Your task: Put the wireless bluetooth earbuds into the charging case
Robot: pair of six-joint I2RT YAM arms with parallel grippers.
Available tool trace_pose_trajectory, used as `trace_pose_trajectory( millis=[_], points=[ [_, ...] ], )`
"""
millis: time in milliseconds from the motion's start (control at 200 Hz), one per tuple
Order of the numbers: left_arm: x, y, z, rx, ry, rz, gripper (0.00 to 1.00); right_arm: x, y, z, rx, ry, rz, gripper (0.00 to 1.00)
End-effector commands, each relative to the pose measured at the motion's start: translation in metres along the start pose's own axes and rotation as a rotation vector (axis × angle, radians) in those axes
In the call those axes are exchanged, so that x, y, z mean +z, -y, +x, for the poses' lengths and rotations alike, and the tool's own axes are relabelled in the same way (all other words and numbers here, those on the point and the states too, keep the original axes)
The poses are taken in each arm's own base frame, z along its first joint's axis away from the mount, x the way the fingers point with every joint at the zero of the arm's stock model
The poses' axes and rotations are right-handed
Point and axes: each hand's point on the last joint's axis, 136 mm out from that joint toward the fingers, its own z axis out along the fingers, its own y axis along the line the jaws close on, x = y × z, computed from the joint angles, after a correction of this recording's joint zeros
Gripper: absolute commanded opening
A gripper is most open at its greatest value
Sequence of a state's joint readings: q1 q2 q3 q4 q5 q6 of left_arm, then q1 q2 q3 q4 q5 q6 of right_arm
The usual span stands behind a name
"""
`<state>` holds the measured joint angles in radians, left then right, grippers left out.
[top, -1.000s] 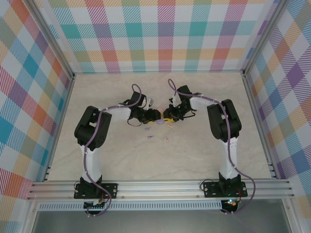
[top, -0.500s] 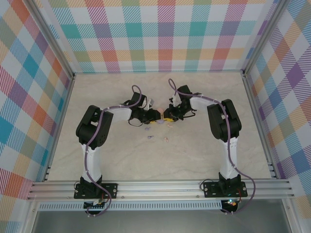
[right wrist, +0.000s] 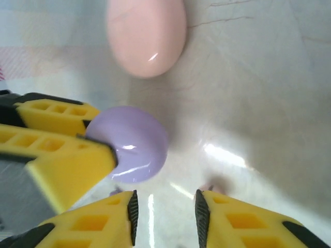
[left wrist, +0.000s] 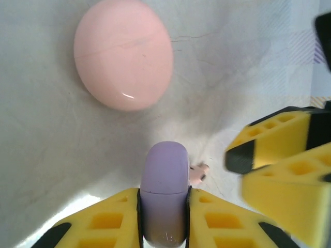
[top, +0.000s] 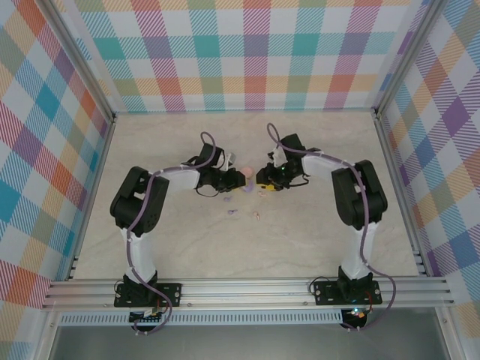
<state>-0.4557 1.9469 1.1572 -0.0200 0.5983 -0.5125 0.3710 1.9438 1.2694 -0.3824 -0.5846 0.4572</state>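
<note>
Now inward-angled left end effector clamps purple case.

Black-and-white arms, purple cables, yellow fingers with black tips.

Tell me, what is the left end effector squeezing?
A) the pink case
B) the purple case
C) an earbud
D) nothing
B: the left end effector is shut on the purple case, while the pink case lies apart, untouched.
</note>
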Motion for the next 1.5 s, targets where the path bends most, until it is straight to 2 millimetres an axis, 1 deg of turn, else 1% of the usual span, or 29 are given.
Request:
trace_pose_trajectory(
  millis=[0,70,170,230,350,490,545,635,710,810,915,990,1155,1395,1495],
  points=[
    [-0.039,0.048,-0.023,0.114,0.134,0.095,0.21,-0.053,-0.034,-0.026,-0.098,0.188,-0.094,0.46],
    [-0.058,0.07,-0.029,0.163,0.188,0.141,0.21,-0.074,-0.053,-0.025,-0.18,0.255,-0.144,0.51],
    [-0.087,0.102,-0.033,0.243,0.268,0.219,0.21,-0.1,-0.081,-0.019,-0.324,0.35,-0.229,0.54],
    [-0.106,0.121,-0.033,0.293,0.313,0.268,0.21,-0.114,-0.098,-0.01,-0.383,0.367,-0.289,0.57],
    [-0.14,0.154,-0.027,0.393,0.373,0.35,0.21,-0.138,-0.138,0.013,-0.495,0.314,-0.451,0.59],
    [-0.174,0.188,-0.013,0.502,0.424,0.432,0.21,-0.165,-0.163,0.032,-0.624,0.348,-0.526,0.64],
    [-0.184,0.198,-0.007,0.536,0.439,0.454,0.21,-0.174,-0.172,0.038,-0.662,0.359,-0.547,0.64],
    [-0.196,0.212,0.004,0.582,0.456,0.491,0.21,-0.183,-0.182,0.044,-0.691,0.362,-0.563,0.62],
    [-0.202,0.224,0.013,0.621,0.456,0.519,0.21,-0.187,-0.191,0.051,-0.72,0.346,-0.592,0.59],
    [-0.207,0.235,0.021,0.656,0.445,0.537,0.21,-0.19,-0.204,0.059,-0.758,0.331,-0.621,0.58],
    [-0.209,0.241,0.027,0.678,0.437,0.54,0.21,-0.193,-0.215,0.065,-0.787,0.314,-0.655,0.55],
    [-0.21,0.242,0.028,0.684,0.438,0.532,0.21,-0.196,-0.22,0.066,-0.799,0.318,-0.665,0.53],
    [-0.21,0.242,0.031,0.691,0.434,0.53,0.21,-0.201,-0.225,0.068,-0.813,0.319,-0.669,0.52],
    [-0.209,0.244,0.034,0.699,0.427,0.536,0.21,-0.199,-0.228,0.071,-0.816,0.299,-0.675,0.43],
    [-0.21,0.245,0.035,0.702,0.428,0.538,0.21,-0.197,-0.229,0.072,-0.818,0.289,-0.677,0.41]
  ],
)
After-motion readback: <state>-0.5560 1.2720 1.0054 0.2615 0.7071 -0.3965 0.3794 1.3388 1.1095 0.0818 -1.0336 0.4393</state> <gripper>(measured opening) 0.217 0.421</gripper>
